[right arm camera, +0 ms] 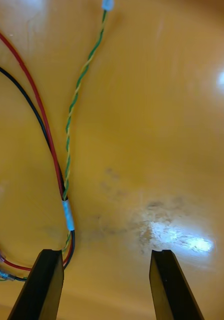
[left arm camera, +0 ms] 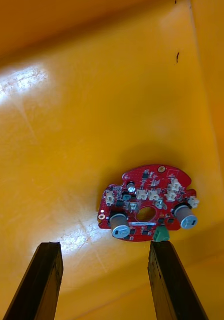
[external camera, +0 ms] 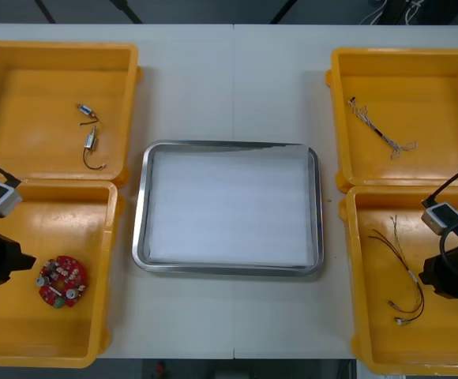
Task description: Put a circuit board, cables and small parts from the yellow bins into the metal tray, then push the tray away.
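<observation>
Over the near-left yellow bin (external camera: 24,332), the left gripper (left arm camera: 104,247) hangs with fingers spread wide, and the round red circuit board (left arm camera: 147,202) lies flat on the bin floor just beyond their tips. The right gripper (right arm camera: 104,252) hovers low in the near-right yellow bin (external camera: 363,316), fingers likewise apart, with a cable (right arm camera: 66,210) of red, black and green-yellow strands running beside one finger. Between the bins sits the metal tray (external camera: 140,229), white inside.
</observation>
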Tool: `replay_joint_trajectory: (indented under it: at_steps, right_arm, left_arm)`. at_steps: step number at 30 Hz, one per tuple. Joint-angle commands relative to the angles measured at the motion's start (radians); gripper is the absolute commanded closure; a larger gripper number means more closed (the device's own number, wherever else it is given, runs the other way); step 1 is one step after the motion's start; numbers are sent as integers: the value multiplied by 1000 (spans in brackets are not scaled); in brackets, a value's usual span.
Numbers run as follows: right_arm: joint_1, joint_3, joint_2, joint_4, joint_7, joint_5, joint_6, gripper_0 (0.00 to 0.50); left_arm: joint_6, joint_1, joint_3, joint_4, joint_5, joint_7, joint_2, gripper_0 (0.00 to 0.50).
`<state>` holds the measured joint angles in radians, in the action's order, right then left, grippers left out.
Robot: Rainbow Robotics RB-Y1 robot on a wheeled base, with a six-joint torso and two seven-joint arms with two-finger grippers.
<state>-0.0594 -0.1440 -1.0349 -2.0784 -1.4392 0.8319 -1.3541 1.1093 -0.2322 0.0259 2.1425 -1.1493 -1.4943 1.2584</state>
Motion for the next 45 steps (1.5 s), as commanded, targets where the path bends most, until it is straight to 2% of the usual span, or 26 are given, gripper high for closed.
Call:
replay_joint_trajectory:
  at_steps: [1, 14, 19, 29, 34, 35, 36, 38, 39, 45]
  right_arm:
    - [-14, -22, 49, -23, -27, -28, 7, 0]
    - [-13, -63, 88, 3, -27, -71, 21, 0]
    - [-13, -82, 90, 34, -27, -73, 58, 0]
    - [-5, -95, 115, 69, -29, -102, 66, 0]
    - [-2, -97, 115, 70, -26, -100, 66, 0]
    - [-2, -97, 115, 70, -26, -100, 66, 35]
    - [-2, -97, 115, 70, -23, -99, 64, 218]
    - [-2, -97, 115, 70, -20, -99, 66, 465]
    - [-2, -97, 115, 70, -20, -99, 66, 500]
    - [13, -95, 115, 70, -26, -99, 58, 500]
  left_arm:
    - [-45, -21, -58, 20, 62, -63, -11, 0]
    - [-117, -21, -162, 16, 184, -73, -8, 0]
    - [-166, -19, -216, 10, 283, -66, -8, 0]
    - [-227, -19, -273, -1, 286, -63, 9, 0]
    - [-249, -21, -294, -4, 329, -61, 15, 0]
    - [-249, -22, -294, -6, 333, -63, 15, 0]
    - [-249, -22, -294, -9, 336, -63, 15, 0]
    - [-249, -22, -294, -10, 338, -64, 16, 0]
    - [-247, -22, -294, -12, 341, -66, 16, 0]
    - [-255, -24, -308, -21, 355, -60, 16, 0]
